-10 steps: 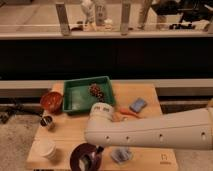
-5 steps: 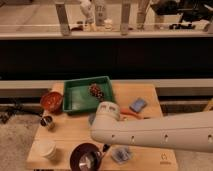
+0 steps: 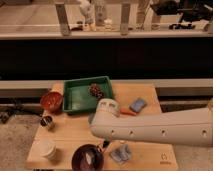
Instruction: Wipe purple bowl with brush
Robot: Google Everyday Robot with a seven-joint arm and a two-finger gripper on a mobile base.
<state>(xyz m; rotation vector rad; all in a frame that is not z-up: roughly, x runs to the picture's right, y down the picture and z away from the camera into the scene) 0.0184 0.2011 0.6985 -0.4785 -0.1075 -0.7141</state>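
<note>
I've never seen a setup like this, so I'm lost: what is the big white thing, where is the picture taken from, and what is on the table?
The white tube is a robot's arm, reaching in from the right. The single camera looks down on a wooden table. The gripper at the arm's end hangs over the purple bowl, where the whitish head of a brush shows. Also there: a red-brown bowl, a green tray with a pinecone-like thing, a white cup, a blue sponge.
</note>
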